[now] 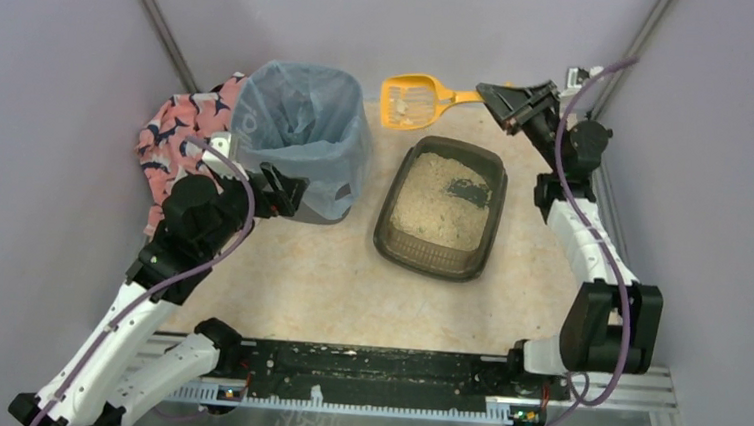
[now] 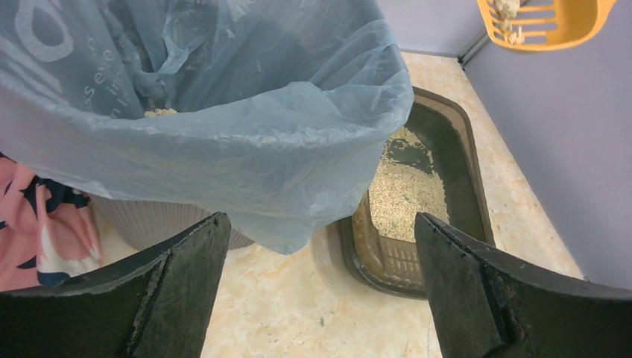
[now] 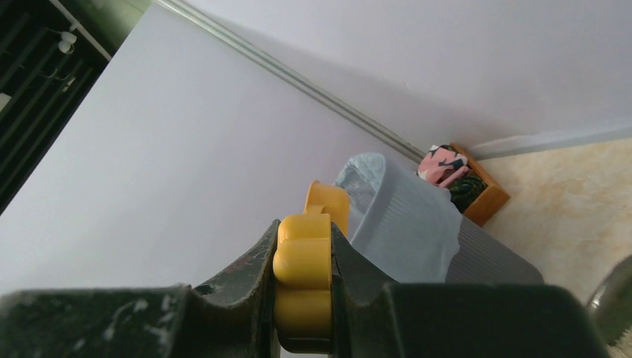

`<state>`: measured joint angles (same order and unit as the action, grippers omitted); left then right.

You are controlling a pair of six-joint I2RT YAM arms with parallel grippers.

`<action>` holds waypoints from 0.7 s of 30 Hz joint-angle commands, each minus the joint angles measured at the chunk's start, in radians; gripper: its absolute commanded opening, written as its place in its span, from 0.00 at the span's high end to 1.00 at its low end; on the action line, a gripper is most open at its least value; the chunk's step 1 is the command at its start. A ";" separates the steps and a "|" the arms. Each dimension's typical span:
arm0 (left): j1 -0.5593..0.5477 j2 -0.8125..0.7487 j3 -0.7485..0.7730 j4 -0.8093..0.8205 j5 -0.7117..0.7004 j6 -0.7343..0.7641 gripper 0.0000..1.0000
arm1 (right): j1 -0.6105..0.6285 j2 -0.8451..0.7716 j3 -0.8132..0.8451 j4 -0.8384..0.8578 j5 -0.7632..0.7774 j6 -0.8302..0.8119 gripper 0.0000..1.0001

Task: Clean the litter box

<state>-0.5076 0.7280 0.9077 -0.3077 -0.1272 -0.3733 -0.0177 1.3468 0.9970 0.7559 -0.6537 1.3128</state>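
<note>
Far left edge of counter: pink patterned cloth (image 1: 171,126), bunched against the bin (image 1: 303,138). The bin is lined with a light blue bag and stands left of centre, toward the far edge.

Left gripper (image 1: 289,189) sits at the bin's near left side, fingers (image 2: 175,294) spread wide, nothing between them. In the left wrist view the bag's rim fills the gap between the fingers and the litter box lies beyond, nearer the right-hand finger and well apart from both.

Litter box (image 1: 444,206) sits flat on the counter right of centre, just beside the bin, not touching. Beige litter inside, with one dark bare patch (image 1: 471,192) toward its far right.

Yellow scoop (image 1: 416,100) is held in the air past the box's far left corner, head toward the bin, a few pale clumps in it (count unclear).

Right gripper (image 1: 499,97) is near the far right corner of the counter, above and beyond the box, clear of it. Its fingers (image 3: 253,268) pinch the scoop handle from both sides.
</note>
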 commanded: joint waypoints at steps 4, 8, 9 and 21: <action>0.009 -0.055 0.017 -0.064 -0.025 -0.015 0.01 | 0.145 0.164 0.273 -0.082 0.031 -0.018 1.00; 0.010 -0.078 0.017 -0.084 -0.023 -0.020 0.01 | 0.214 0.258 0.381 -0.127 0.040 -0.061 1.00; 0.009 -0.086 0.017 -0.087 -0.024 -0.020 0.01 | 0.231 0.281 0.414 -0.163 0.040 -0.093 1.00; 0.009 -0.112 0.000 -0.104 -0.034 -0.006 0.01 | 0.458 0.478 0.904 -0.687 0.177 -0.746 1.00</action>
<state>-0.5030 0.6167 0.9077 -0.4038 -0.1497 -0.3874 0.3534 1.8290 1.7401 0.2569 -0.5911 0.9131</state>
